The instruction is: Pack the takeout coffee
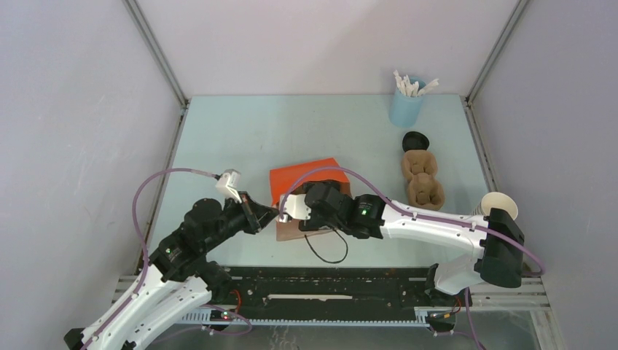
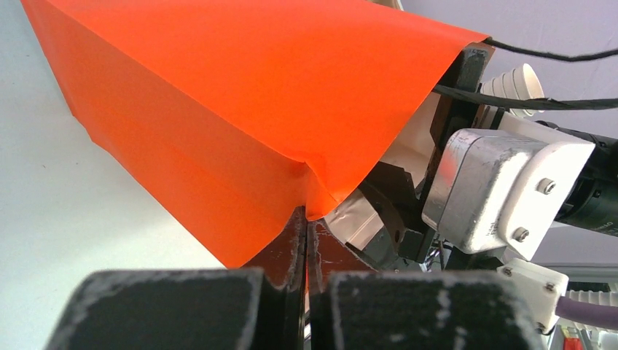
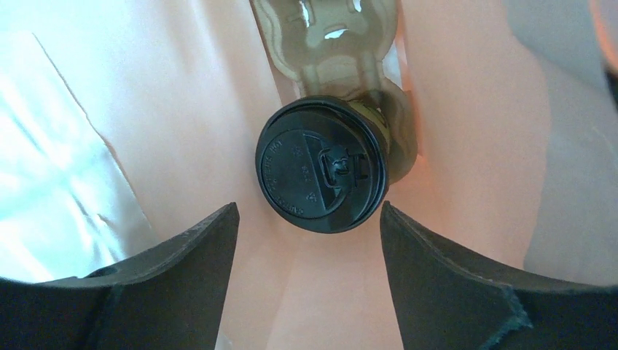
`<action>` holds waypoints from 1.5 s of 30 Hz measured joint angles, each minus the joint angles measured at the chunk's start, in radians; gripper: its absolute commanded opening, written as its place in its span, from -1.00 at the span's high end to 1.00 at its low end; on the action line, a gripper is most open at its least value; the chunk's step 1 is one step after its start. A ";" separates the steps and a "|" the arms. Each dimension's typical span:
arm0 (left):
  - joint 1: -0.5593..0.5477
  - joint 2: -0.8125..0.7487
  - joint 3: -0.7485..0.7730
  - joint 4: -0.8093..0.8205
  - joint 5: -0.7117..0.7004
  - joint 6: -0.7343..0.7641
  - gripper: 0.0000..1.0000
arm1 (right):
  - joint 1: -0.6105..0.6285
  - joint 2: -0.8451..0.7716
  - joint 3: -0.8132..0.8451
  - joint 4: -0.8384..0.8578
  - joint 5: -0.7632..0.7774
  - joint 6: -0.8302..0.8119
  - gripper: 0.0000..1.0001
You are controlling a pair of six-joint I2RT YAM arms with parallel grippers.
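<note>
The orange bag lies on its side on the table; it fills the left wrist view. My left gripper is shut on the bag's mouth edge, at the bag's near left corner. My right gripper is open and reaches inside the bag. The takeout coffee, an olive-green cup with a black lid, lies just beyond its fingertips, apart from both. It sits in a brown cardboard carrier inside the bag. In the top view the coffee is hidden by the bag and the right wrist.
A pale blue cup of white sticks stands at the back right. A loose black lid and stacked brown carriers lie to the bag's right. A lidless cup stands at the right edge. A black cable loops near the bag's mouth.
</note>
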 measured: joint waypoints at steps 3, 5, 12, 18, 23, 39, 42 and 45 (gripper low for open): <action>0.000 0.010 0.001 0.001 0.000 -0.001 0.99 | 0.000 0.000 0.000 0.008 -0.006 0.011 -0.42; 0.000 0.018 0.001 0.001 0.000 -0.001 0.99 | 0.000 0.000 0.000 0.016 -0.006 0.011 -0.28; 0.000 0.026 0.003 -0.006 -0.003 -0.005 0.99 | -0.005 0.028 0.000 0.062 -0.002 0.002 0.16; 0.000 0.027 0.003 -0.011 -0.004 -0.006 0.99 | -0.021 0.096 0.000 0.122 0.006 -0.018 0.27; 0.000 0.034 0.015 -0.022 -0.010 -0.006 0.99 | -0.030 0.126 0.000 0.165 0.005 -0.028 0.30; 0.000 0.049 0.047 -0.045 -0.028 -0.007 0.99 | -0.052 0.131 0.000 0.198 -0.013 -0.036 0.39; 0.000 0.053 0.063 -0.060 -0.026 -0.008 0.99 | -0.050 0.131 0.000 0.201 -0.006 -0.035 0.39; 0.000 0.052 0.070 -0.074 -0.021 -0.009 0.99 | -0.042 0.129 0.000 0.199 0.008 -0.035 0.40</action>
